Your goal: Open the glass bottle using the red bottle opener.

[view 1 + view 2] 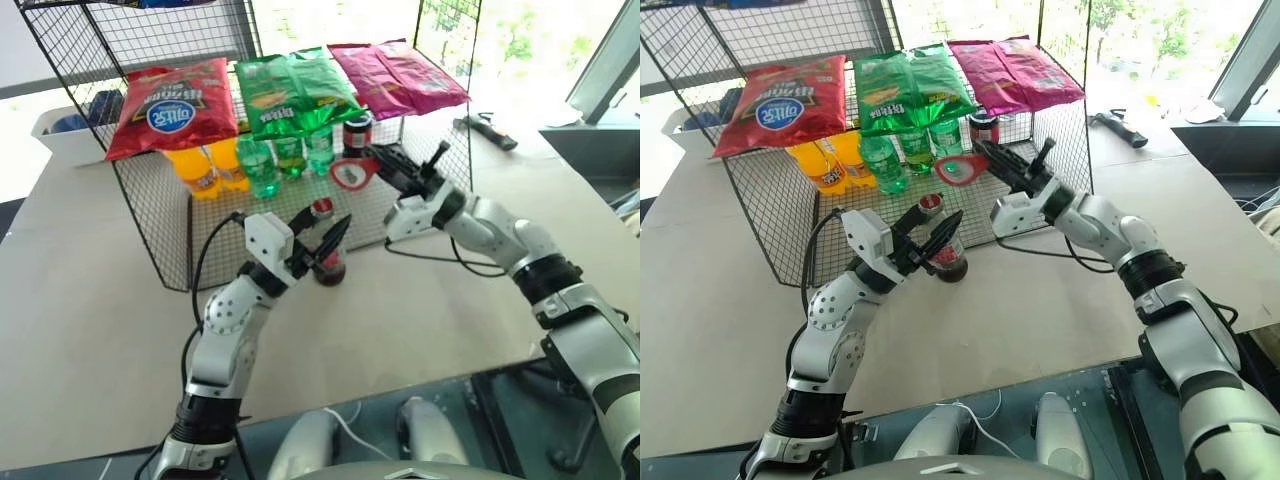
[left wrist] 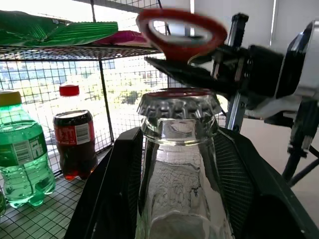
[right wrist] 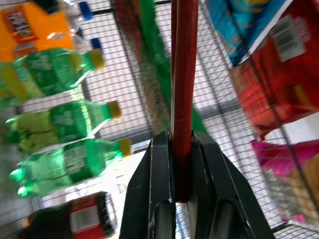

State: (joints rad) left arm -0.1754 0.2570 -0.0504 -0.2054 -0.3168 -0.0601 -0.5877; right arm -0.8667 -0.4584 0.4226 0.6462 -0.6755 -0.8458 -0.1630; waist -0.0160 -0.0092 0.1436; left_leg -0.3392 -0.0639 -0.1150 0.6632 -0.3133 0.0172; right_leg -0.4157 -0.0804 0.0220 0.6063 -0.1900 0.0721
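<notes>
The left pincer (image 1: 322, 248) is clamping the glass bottle (image 1: 328, 262) upright on the table (image 1: 90, 270). The right pincer (image 1: 385, 163), closed on the red bottle opener (image 1: 352, 173), is hovering above and beyond; hooking the cap (image 2: 178, 102) likely comes next.

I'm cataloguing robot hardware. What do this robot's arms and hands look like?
Both arms have silver-grey rounded shells with black joint bands. A loose black cable loops beside each wrist. The left hand and right hand each have a white block housing and two flat black fingers.
</notes>
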